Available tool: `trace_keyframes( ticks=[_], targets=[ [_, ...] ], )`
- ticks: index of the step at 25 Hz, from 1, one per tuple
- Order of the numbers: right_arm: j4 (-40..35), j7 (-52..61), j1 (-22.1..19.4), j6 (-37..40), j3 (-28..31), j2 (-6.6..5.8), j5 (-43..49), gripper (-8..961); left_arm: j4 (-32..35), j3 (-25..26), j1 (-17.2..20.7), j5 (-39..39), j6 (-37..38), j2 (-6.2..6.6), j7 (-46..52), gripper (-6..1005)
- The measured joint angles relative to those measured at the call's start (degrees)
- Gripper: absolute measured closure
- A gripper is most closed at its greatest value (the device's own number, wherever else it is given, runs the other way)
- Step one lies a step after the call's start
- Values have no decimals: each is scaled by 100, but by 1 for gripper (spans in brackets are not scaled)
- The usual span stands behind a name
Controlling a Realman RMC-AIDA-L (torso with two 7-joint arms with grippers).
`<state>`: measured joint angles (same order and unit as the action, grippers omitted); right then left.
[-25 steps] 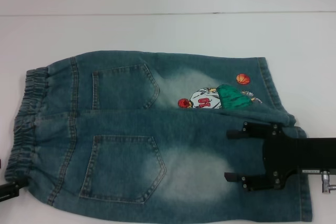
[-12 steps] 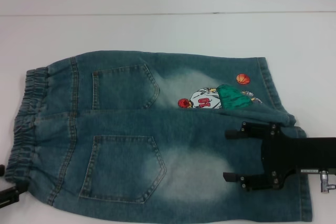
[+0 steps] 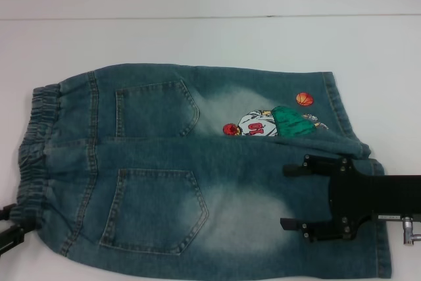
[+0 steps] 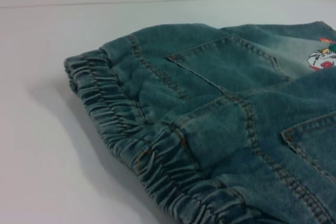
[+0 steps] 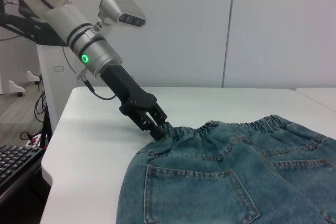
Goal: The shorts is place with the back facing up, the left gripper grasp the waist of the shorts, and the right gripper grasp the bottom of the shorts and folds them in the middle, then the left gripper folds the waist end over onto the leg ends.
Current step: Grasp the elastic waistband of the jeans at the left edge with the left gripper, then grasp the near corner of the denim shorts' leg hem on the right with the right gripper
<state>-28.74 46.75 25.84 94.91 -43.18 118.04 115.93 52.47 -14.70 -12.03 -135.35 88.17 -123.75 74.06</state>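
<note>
Closing on only the waist (image 3: 29, 156) corner, still partly open left end effector (image 5: 156, 127) may slip; right end effector (image 3: 294, 195), spread, grips nothing above the shorts (image 3: 197, 169).

White table (image 3: 197, 37) — black keyboard (image 5: 16, 167) off its edge, grey wall panels (image 5: 273, 24) behind

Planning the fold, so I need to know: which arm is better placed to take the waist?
Probably left: the left gripper is already at the waist, while the right gripper hovers open over the leg ends.
</note>
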Motion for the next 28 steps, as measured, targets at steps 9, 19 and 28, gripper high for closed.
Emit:
trace_keyframes(
  ticks=[9, 19, 28],
  targets=[
    [-1, 65, -42, 16, 21, 9, -25, 84, 57, -147, -37, -97, 226, 5, 32, 633],
    [-1680, 1864, -394, 536, -10, 8, 194, 84, 223, -119, -68, -17, 43, -22, 176, 931],
    [-3458, 4092, -19, 1576, -20, -124, 1986, 84, 157, -150, -71, -5, -60, -20, 67, 950]
  ],
)
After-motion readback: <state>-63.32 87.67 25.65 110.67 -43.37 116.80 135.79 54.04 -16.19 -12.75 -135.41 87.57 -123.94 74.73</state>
